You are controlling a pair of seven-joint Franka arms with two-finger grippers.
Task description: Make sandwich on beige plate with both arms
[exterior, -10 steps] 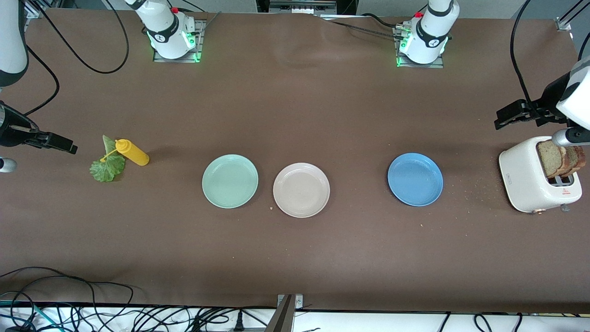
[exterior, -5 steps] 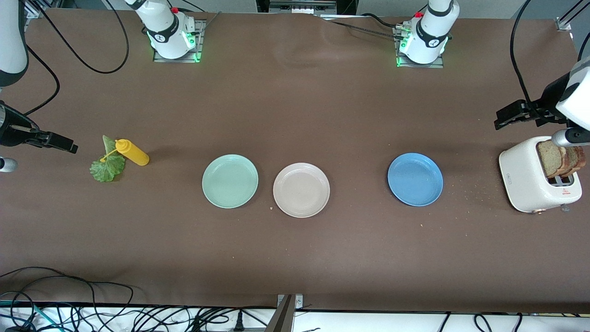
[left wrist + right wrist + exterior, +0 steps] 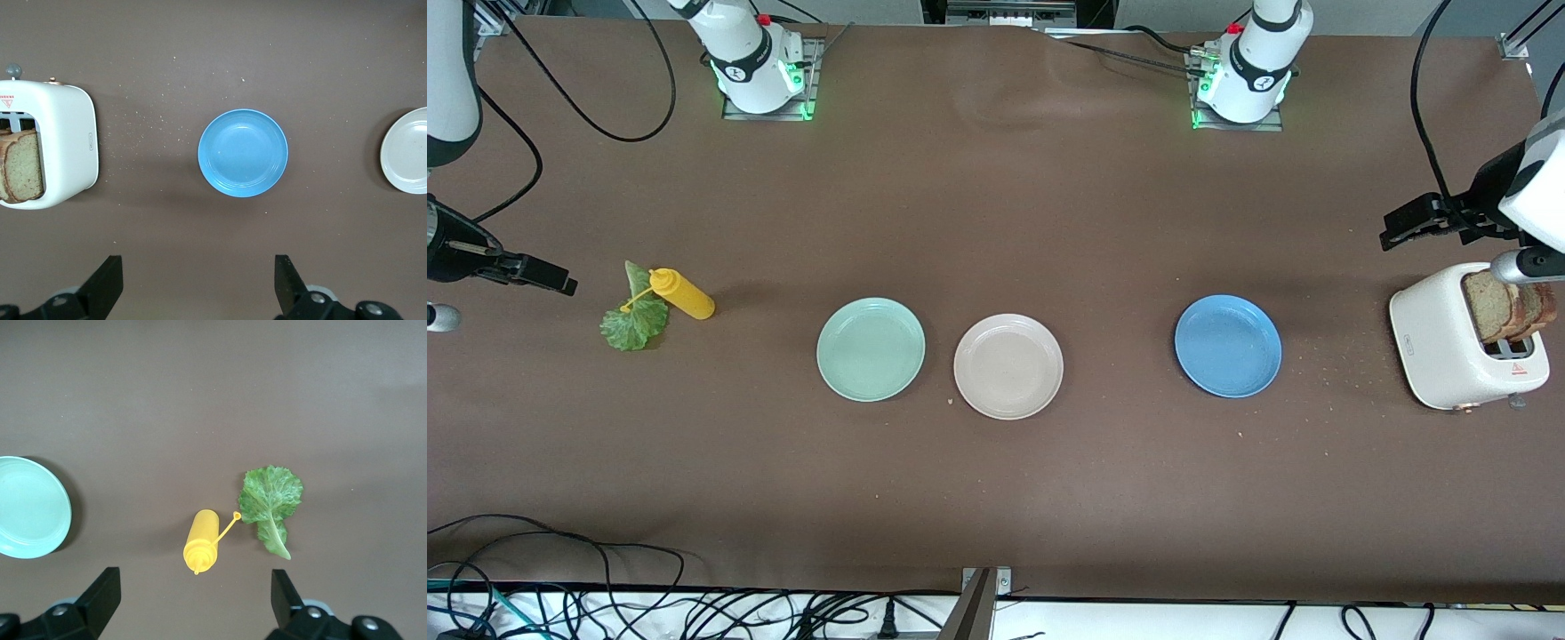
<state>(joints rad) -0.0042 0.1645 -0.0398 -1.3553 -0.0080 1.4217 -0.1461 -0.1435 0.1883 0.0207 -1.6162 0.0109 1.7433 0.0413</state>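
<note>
The beige plate (image 3: pixel 1008 365) lies bare at the table's middle; its edge shows in the left wrist view (image 3: pixel 408 150). No sandwich is stacked. Brown bread slices (image 3: pixel 1507 307) stand in a white toaster (image 3: pixel 1440 351) at the left arm's end, also in the left wrist view (image 3: pixel 23 173). A green lettuce leaf (image 3: pixel 633 322) lies at the right arm's end, also in the right wrist view (image 3: pixel 270 499). My left gripper (image 3: pixel 1405 224) is open and empty, high over the table beside the toaster (image 3: pixel 198 285). My right gripper (image 3: pixel 551 280) is open and empty, high beside the lettuce (image 3: pixel 195 597).
A mint-green plate (image 3: pixel 871 348) lies beside the beige plate toward the right arm's end. A blue plate (image 3: pixel 1228 346) lies toward the left arm's end. A yellow squeeze bottle (image 3: pixel 682 294) lies on its side touching the lettuce. Crumbs are scattered between the blue plate and the toaster.
</note>
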